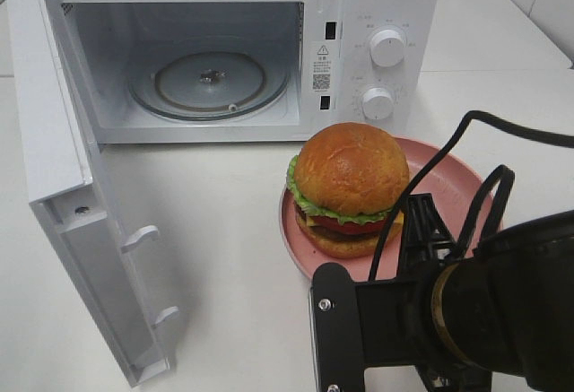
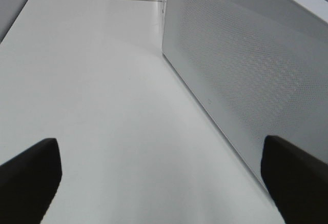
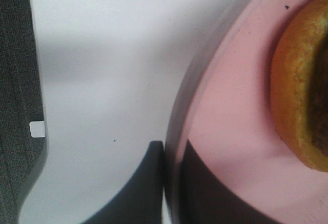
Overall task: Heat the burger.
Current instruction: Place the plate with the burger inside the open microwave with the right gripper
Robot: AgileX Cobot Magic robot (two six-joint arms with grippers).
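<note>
The burger stands on a round pink plate held up off the white table, in front of the microwave's control panel. In the right wrist view the burger's bottom bun sits on the plate. My right gripper is at the plate's near rim. In its wrist view the gripper has one finger under and outside the rim and one over it, shut on the plate. My left gripper is open and empty above the bare table, beside the outer face of the microwave's open door.
The white microwave stands at the back with its door swung wide open to the left. Its glass turntable has nothing on it. Two knobs are on its right panel.
</note>
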